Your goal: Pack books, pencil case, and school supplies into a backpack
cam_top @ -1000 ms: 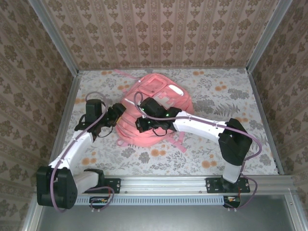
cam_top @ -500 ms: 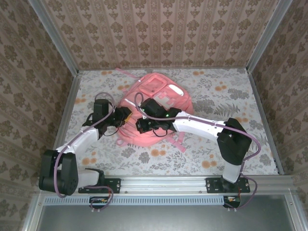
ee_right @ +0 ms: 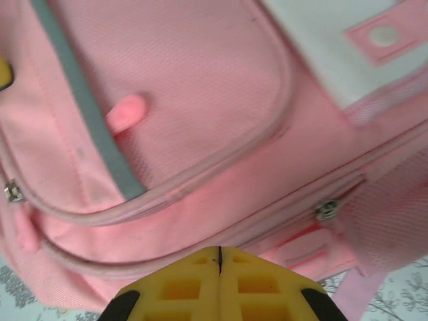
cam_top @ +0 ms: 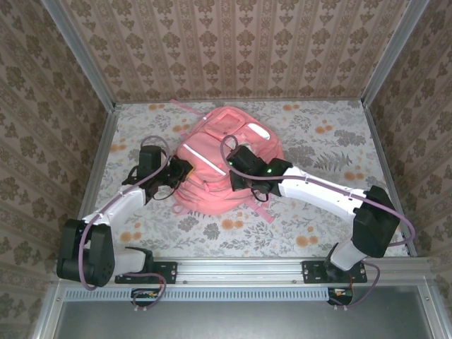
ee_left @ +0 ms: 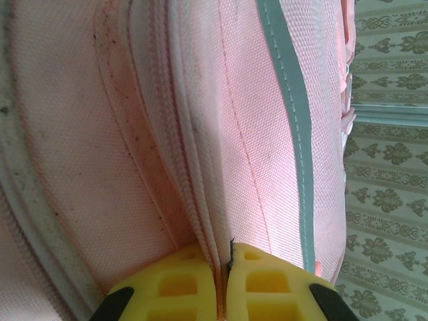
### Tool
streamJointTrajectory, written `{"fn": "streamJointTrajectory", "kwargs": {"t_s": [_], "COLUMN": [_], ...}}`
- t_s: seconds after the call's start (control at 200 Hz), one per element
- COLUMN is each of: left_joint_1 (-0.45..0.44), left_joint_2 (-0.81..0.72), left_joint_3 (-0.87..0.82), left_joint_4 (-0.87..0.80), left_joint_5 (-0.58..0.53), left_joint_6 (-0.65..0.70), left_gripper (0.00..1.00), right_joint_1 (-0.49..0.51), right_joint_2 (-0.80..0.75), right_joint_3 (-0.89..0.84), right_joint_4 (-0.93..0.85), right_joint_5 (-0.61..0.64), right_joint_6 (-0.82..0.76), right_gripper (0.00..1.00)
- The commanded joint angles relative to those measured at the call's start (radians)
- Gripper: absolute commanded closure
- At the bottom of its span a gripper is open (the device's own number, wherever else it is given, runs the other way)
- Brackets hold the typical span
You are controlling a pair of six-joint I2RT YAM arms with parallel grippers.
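The pink backpack [cam_top: 212,152] lies in the middle of the table, front side up, with its pale stripe [ee_right: 79,110] and a white patch [ee_right: 321,40] showing. At its left edge my left gripper [cam_top: 186,169] is shut, its yellow pads [ee_left: 267,284] pinching a fold of pink fabric [ee_left: 214,221] along the zipper seam. My right gripper [cam_top: 240,182] hovers over the backpack's near right side, with its pads [ee_right: 174,287] shut flat together and nothing between them. A metal zipper pull [ee_right: 328,209] lies just ahead of it. The books, pencil case and school supplies are out of view.
Floral tablecloth [cam_top: 332,141] spreads around the backpack, with open room at the right and front. Pink straps [cam_top: 265,210] trail toward the near edge. Patterned walls on metal rails [cam_top: 106,141] close in the left, back and right.
My left gripper reached the backpack's left edge and closed on its fabric. The right arm swung rightward across the backpack, uncovering the front pocket and stripe.
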Motion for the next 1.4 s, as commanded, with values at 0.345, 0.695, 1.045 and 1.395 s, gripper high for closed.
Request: {"fn": "streamJointTrajectory", "kwargs": {"t_s": [0.345, 0.695, 1.045, 1.395], "left_joint_1": [-0.086, -0.111, -0.122, -0.082], "left_joint_2": [0.005, 0.018, 0.030, 0.005], "left_joint_3": [0.103, 0.113, 0.111, 0.103], "left_joint_4": [0.047, 0.060, 0.072, -0.012], "left_joint_5": [0.051, 0.049, 0.039, -0.022], "left_joint_6": [0.006, -0.005, -0.013, 0.042], "left_gripper": [1.00, 1.00, 1.00, 1.00], "right_joint_1": [0.112, 0.112, 0.110, 0.096], "right_joint_2": [0.056, 0.160, 0.203, 0.024], "right_joint_3": [0.052, 0.124, 0.143, -0.014], "right_joint_4": [0.075, 0.090, 0.043, -0.091], "right_joint_5": [-0.106, -0.088, -0.030, 0.143], "right_joint_6": [0.143, 0.186, 0.202, 0.156], "right_gripper": [0.55, 0.61, 0.93, 1.00]}}
